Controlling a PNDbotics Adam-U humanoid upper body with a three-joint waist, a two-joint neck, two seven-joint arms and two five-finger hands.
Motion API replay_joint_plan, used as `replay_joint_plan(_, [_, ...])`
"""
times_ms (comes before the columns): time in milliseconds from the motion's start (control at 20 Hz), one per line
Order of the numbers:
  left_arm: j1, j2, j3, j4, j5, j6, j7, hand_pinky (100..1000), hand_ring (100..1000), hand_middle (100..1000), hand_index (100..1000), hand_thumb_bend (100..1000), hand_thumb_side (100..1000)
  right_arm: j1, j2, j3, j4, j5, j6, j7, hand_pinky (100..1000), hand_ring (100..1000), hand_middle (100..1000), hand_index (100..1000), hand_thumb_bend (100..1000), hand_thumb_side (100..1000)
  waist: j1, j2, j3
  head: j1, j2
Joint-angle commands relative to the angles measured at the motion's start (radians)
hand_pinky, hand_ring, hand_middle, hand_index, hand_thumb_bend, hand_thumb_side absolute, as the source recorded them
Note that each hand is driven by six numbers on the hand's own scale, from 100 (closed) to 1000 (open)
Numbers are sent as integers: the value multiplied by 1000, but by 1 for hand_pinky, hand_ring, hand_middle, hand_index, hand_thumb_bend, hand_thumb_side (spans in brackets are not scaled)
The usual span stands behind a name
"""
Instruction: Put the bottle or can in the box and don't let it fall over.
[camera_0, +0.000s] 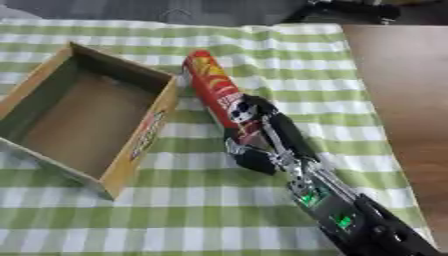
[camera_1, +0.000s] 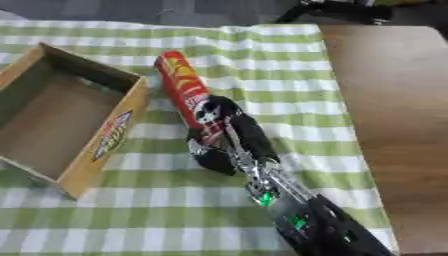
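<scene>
Risk imo: right hand (camera_0: 258, 137) curled round tall red can (camera_0: 210, 82) low down, top-heavy, could clip box (camera_0: 131, 150) wall, topple.

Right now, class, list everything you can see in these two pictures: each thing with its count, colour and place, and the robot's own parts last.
Can: one, red with yellow print, lying on its side, beside the box's right wall, its near end inside the robot's fingers.
Box: one, brown cardboard, open-topped with nothing inside, a printed label on its right outer wall, on the left of the cloth.
Tablecloth: one, green and white check, under the box and the can.
Table: one, brown wood, bare along the right side.
Dark objects at the far edge: too unclear to name.
Right hand: one, black with silver joints, reaching in from the lower right, fingers curled round the can.
Left hand: not in view.
</scene>
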Motion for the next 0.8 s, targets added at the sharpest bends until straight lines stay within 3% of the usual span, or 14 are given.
replay_joint_plan(50, [-8,13,10,-19,4,-1,1,570,519,646,697,120,717,-4,-26,-13,-25,2,-6,-49,313,747,691,832,100,100,-3,-22,-1,0,-7])
replay_joint_plan(800, [-6,14,10,-19,4,0,1,574,519,646,696,121,716,-21,-69,-44,-123,-61,-147,-223,280,703,648,790,100,100,-1,-23,-6,-1,-8])
